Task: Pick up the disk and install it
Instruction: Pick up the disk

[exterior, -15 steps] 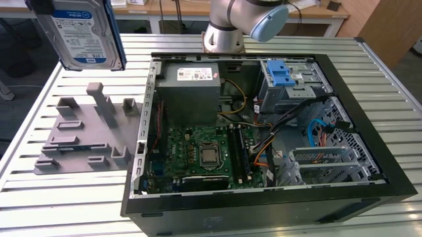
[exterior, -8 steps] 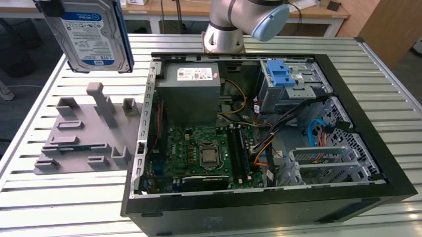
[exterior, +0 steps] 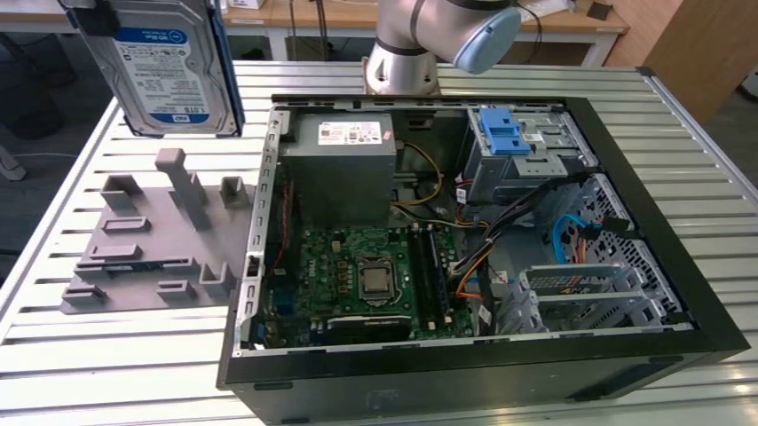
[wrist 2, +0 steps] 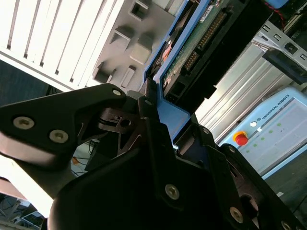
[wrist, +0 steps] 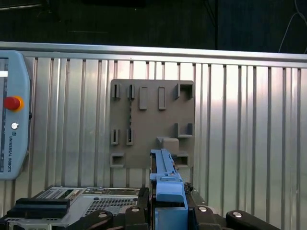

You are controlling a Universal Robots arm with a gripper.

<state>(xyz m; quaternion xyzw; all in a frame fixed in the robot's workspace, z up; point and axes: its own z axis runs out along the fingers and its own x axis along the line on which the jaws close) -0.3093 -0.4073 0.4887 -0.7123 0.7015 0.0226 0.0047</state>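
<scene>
The disk point(exterior: 166, 67) hangs upright in the air above the far left part of the table, its blue-and-white label facing the exterior camera and a blue frame round its edges. My gripper point(exterior: 92, 11) holds it from above and is shut on it. In the second wrist view the black fingers point(wrist 2: 148, 124) clamp the blue frame, and the disk's point(wrist 2: 201, 43) green circuit-board side shows. In the first wrist view the disk point(wrist: 165, 184) is seen edge-on between the fingers point(wrist: 139, 201), straight above the grey holder plate point(wrist: 152, 122).
The grey holder plate point(exterior: 154, 240) with upright pegs lies on the slatted metal table point(exterior: 119, 355). To the exterior view's right is the open computer case point(exterior: 640, 222), with a grey power supply box point(exterior: 343, 169) and a silver drive cage with a blue latch point(exterior: 516, 142). A teach pendant point(wrist: 12, 115) lies on the table.
</scene>
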